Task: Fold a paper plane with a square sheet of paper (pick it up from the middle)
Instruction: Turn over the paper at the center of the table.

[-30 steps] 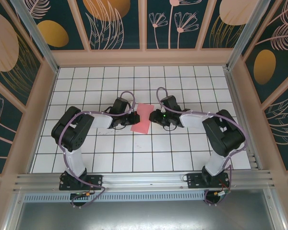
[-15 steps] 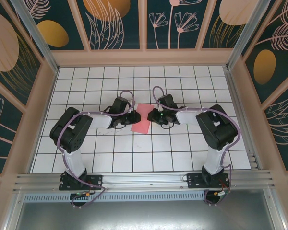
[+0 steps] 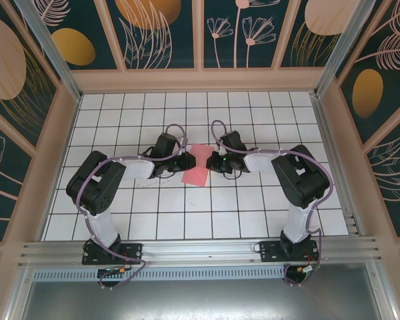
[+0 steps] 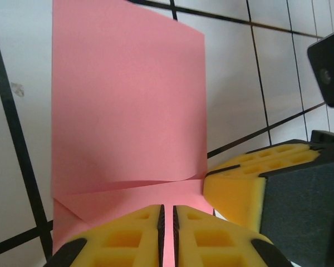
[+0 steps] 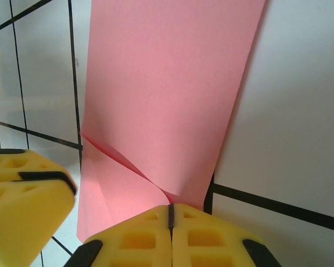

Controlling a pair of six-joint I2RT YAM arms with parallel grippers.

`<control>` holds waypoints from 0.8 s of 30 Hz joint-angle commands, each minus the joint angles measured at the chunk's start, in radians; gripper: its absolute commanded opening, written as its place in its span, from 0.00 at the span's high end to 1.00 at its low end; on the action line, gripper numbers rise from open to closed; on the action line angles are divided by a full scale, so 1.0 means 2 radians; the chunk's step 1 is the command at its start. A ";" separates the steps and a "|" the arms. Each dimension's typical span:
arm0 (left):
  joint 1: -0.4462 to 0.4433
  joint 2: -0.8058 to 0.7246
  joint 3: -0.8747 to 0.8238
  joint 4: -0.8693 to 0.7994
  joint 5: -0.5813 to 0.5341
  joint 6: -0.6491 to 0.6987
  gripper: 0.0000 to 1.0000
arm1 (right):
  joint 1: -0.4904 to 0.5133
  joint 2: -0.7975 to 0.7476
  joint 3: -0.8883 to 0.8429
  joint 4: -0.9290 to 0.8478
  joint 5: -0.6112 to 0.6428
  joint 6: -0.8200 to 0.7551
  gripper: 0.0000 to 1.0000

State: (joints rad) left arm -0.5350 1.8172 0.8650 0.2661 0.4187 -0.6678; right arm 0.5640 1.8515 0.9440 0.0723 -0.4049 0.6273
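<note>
pink square sheet of paper [image 3: 197,168], partly folded, lies mid-table between the two arms, with crease lines running to the pinch points. left gripper [image 4: 167,210] has its pads slightly open at one side edge. right gripper [image 5: 170,207] is clamped on the opposite edge. looks like a fold in progress. advice: move both sides evenly, align edges before creasing, don't pull apart since thin paper tears, then flatten it on the white tiled table [image 3: 120,213].
</note>
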 commanded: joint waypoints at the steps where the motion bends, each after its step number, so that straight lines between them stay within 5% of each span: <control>1: 0.002 -0.024 -0.016 0.001 -0.020 -0.017 0.80 | -0.004 0.003 0.001 0.000 0.015 -0.003 0.94; 12: 0.001 -0.034 -0.044 0.047 0.004 -0.063 0.60 | -0.005 -0.004 -0.005 0.000 0.024 -0.001 0.94; 24: 0.001 0.001 -0.015 0.040 0.011 -0.069 0.56 | -0.005 -0.005 -0.012 0.003 0.025 0.001 0.94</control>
State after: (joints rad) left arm -0.5350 1.7943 0.8040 0.3191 0.4206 -0.7914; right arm 0.5617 1.8515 0.9333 0.0723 -0.3649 0.6308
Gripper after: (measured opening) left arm 0.436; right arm 0.062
